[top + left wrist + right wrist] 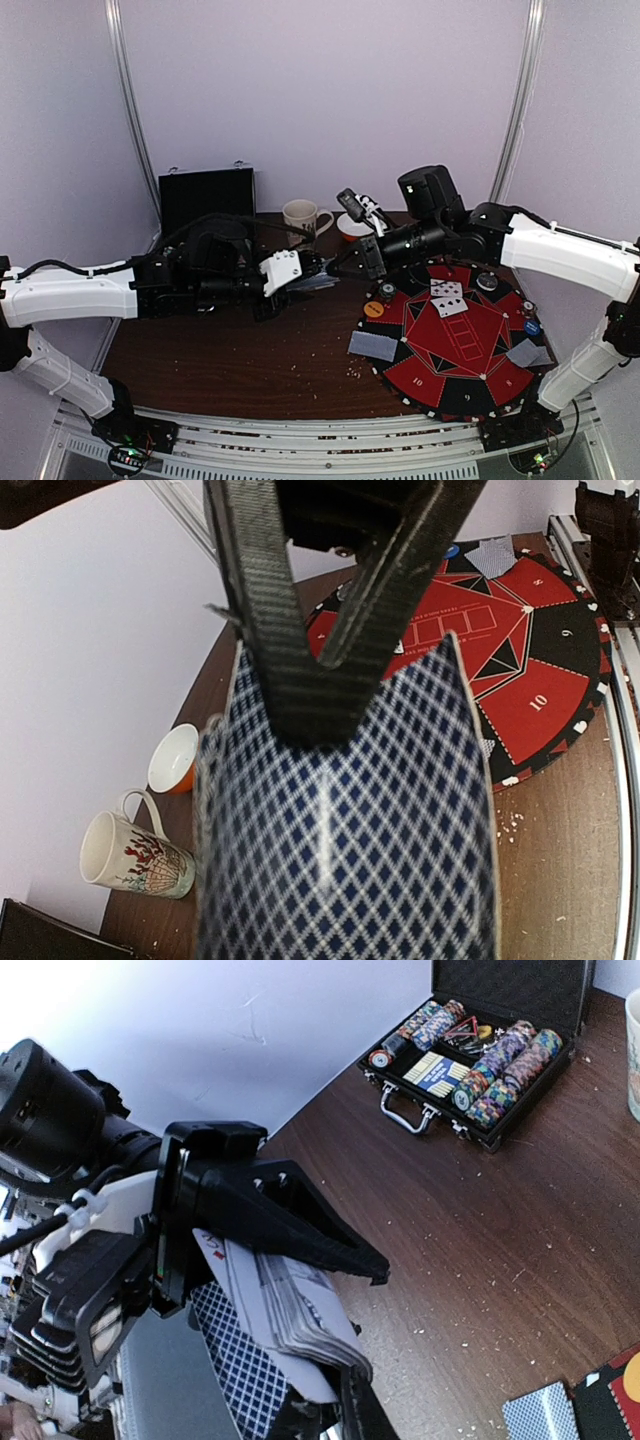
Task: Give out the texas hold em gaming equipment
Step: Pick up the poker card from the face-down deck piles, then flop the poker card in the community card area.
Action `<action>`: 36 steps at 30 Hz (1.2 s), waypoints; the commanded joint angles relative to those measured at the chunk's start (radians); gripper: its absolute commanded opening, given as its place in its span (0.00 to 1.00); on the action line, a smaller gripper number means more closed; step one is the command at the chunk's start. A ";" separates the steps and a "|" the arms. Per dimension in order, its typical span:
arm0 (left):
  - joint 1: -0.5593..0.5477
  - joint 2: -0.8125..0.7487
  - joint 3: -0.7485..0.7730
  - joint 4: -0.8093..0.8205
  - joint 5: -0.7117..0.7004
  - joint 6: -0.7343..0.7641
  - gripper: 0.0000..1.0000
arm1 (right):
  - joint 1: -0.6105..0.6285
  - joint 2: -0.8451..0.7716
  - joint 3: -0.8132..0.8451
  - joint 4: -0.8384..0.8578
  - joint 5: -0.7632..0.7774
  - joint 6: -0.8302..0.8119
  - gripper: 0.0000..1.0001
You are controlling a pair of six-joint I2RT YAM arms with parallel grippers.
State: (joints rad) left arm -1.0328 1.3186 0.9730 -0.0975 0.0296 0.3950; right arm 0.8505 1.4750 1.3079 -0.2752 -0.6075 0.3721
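Note:
My left gripper [306, 283] is shut on a deck of blue-diamond-backed playing cards [350, 830], held above the table's middle. The right gripper [336, 268] meets it from the right. Its black fingers [270, 630] come together on the far edge of the top card, and in the right wrist view that card [235, 1375] sticks out from the deck [300, 1305]. On the red-and-black round mat [455, 345] lie two face-up cards [446, 290], face-down cards [373, 345] [527, 352], an orange disc [374, 310] and a blue disc [532, 327].
An open black case [480, 1050] holding stacks of chips stands at the back left of the table. Beside it are a patterned mug [300, 215] and an orange-and-white bowl [352, 228]. Crumbs dot the brown tabletop [250, 350].

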 commanded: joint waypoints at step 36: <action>-0.005 0.007 0.046 0.046 -0.042 -0.018 0.33 | -0.246 0.147 0.106 -1.035 1.232 0.175 0.00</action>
State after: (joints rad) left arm -1.0332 1.3354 0.9894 -0.0986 -0.0120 0.3866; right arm 0.6098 1.5593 1.4479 -1.1824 0.4637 0.4728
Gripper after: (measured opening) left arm 0.342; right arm 0.015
